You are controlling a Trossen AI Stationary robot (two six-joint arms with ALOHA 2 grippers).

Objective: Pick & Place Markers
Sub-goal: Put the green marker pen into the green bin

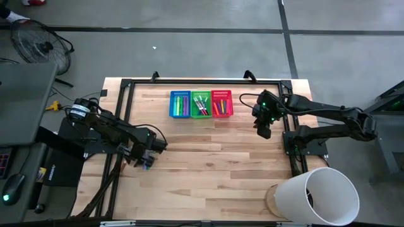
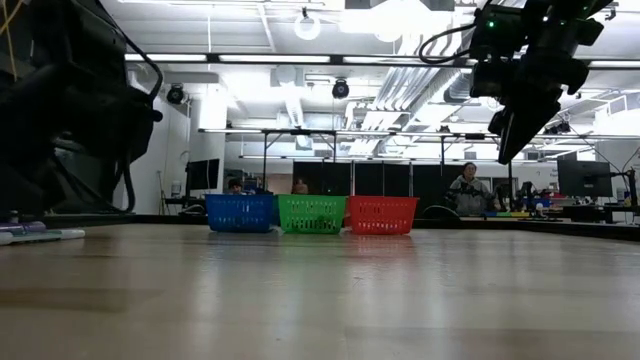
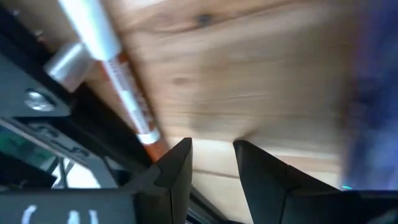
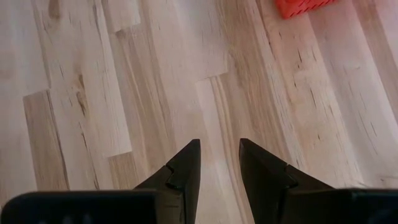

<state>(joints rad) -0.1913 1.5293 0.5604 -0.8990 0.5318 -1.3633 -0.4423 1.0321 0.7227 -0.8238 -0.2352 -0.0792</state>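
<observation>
Three mesh baskets stand in a row near the table's far edge: blue (image 1: pixel 180 104), green (image 1: pixel 201 104) and red (image 1: pixel 222 104), each with several markers inside. My left gripper (image 1: pixel 148 157) is low over the table's left side, open and empty (image 3: pixel 211 149). A white marker with an orange end (image 3: pixel 124 93) lies flat on the wood just beside one finger. Two more markers (image 2: pixel 40 235) lie on the table at the left of the low view. My right gripper (image 1: pixel 264 126) hangs open and empty (image 4: pixel 219 146) above bare wood, right of the red basket (image 4: pixel 305 6).
A black metal frame (image 1: pixel 126 88) runs around the work area, with rails along both sides. A large white cylinder (image 1: pixel 319 195) lies at the table's near right corner. Bare wood spreads between the baskets and the near edge. People sit far behind the table (image 2: pixel 468 185).
</observation>
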